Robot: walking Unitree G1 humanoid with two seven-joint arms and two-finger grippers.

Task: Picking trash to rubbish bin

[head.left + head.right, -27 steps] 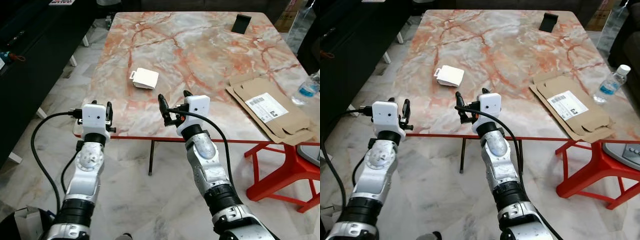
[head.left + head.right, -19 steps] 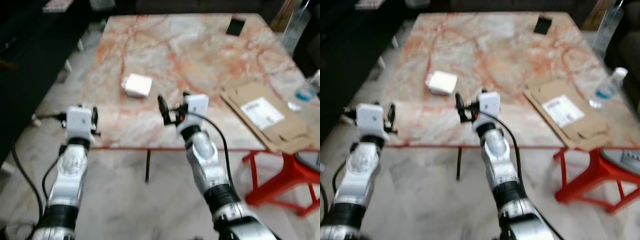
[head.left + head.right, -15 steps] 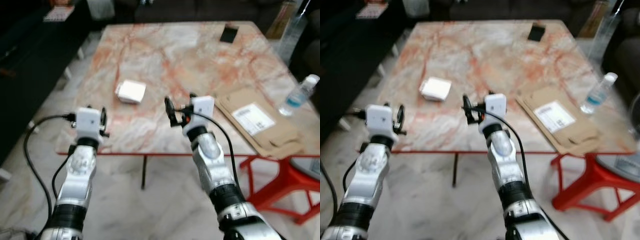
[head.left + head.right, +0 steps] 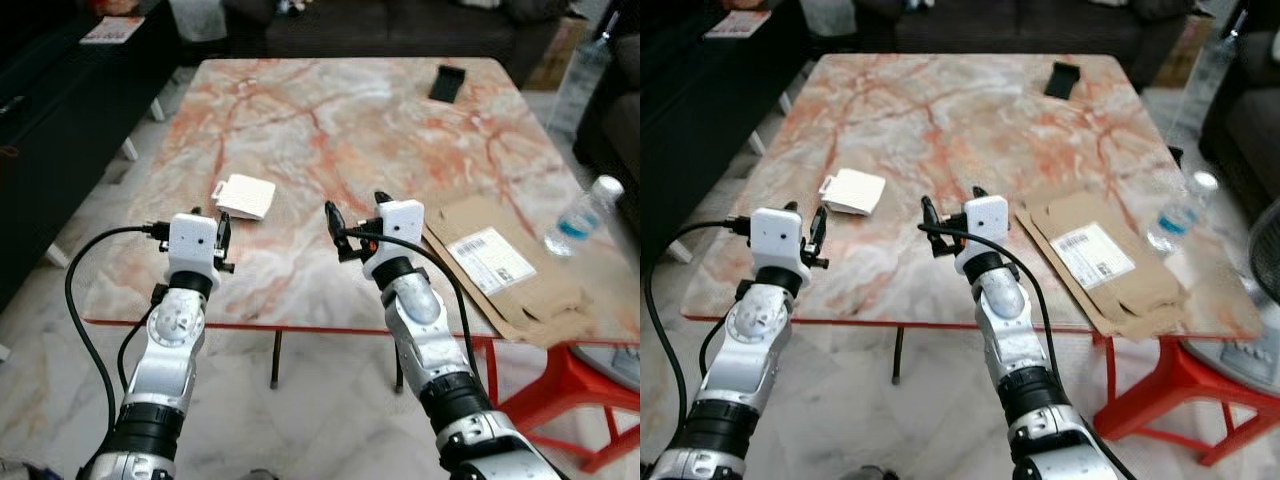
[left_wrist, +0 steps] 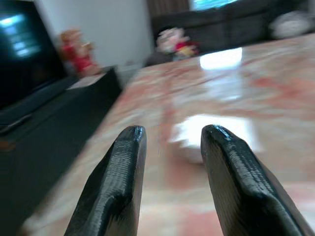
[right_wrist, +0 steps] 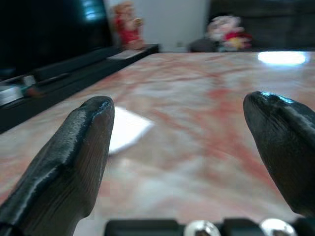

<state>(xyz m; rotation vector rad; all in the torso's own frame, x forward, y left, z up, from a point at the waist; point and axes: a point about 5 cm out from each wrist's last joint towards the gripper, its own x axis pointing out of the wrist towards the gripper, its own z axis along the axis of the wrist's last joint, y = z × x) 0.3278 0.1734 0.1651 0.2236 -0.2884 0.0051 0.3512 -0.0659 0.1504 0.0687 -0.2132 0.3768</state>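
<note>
Head views: marble table [image 4: 330,110] with pink-orange veining, red frame along the near edge. Small white box [image 4: 246,196] lying flat on the near-left part of the tabletop, touched by nothing. Left gripper [image 4: 217,238] raised over the near edge, just short of the box, fingers slightly apart. Right gripper [image 4: 354,220] raised over the tabletop to the right of the box, fingers spread wide, empty. Flattened cardboard box [image 4: 500,265] with a white shipping label at the near-right edge. Water bottle [image 4: 577,213] standing beyond the cardboard at the right edge. Black phone [image 4: 447,83] at the far right of the table. Red stool [image 4: 1165,395] on the floor at the right.

Left wrist view: white box [image 5: 212,135] blurred, straight ahead between the two black fingers [image 5: 118,182], small gap between them.

Right wrist view: fingers [image 6: 74,152] far apart, white box [image 6: 127,129] off to one side beside one fingertip, on the marble.
</note>
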